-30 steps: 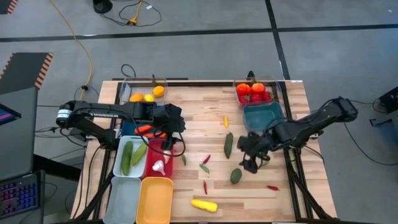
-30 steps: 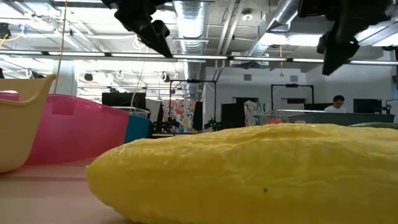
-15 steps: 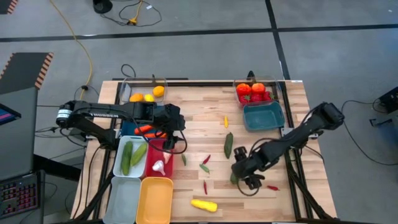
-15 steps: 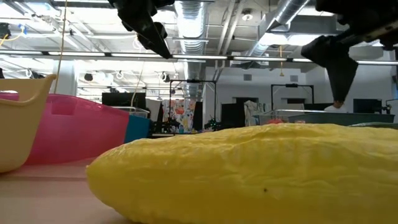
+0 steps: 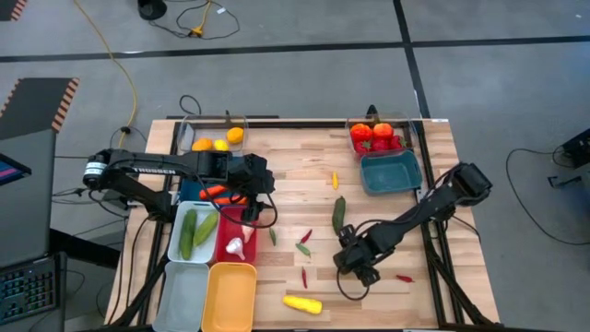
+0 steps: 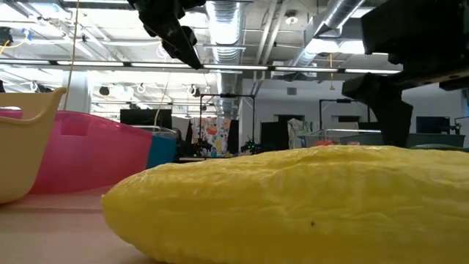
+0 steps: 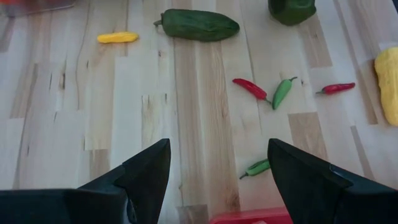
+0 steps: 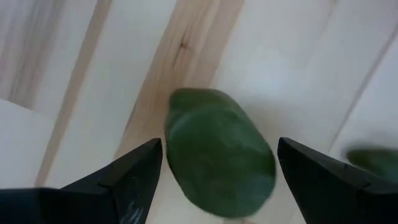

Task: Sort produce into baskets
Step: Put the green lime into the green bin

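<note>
My right gripper is open and low over the table's middle, toward the near edge. Its fingers stand on either side of a green avocado that lies on the wood, without touching it. My left gripper is open and empty above the red bin, which holds white garlic. A green cucumber, a yellow squash and small chillies lie loose on the table. The white bin holds cucumbers.
A clear bin with oranges and a lemon stands far left. A clear bin with tomatoes and a teal bin stand far right. Pale grey-blue and yellow bins stand near left. The squash fills the low view.
My right gripper has gone toward the table's near edge and to the left, and has come down over the avocado, its fingers now on either side of it. The avocado has stayed where it was.
</note>
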Available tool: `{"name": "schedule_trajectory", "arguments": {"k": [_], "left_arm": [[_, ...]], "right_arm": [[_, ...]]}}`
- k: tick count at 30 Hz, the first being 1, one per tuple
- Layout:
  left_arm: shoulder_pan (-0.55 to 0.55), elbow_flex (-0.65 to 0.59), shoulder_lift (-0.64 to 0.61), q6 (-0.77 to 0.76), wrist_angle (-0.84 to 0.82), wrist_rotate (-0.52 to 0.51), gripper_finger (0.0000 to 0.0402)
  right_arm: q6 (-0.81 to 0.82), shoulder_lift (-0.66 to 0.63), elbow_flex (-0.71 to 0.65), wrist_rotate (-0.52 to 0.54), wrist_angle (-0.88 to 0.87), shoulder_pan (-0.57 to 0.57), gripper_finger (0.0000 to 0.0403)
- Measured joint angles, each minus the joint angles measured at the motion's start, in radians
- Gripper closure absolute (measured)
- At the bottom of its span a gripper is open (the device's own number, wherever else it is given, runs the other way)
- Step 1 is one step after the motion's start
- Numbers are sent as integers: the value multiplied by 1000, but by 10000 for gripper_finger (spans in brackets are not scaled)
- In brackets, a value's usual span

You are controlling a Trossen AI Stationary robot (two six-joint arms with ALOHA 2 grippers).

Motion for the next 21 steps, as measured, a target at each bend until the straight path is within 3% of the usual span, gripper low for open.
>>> {"name": "schedule_trajectory", "arguments": {"k": [10,21], "left_arm": [[0,0,0,2,0,1,145],[0,0,0,2,4,1,145]], "right_arm": [[0,54,3,-24,0,0,116],[11,-9,58,-22,-103,-18,151]]}}
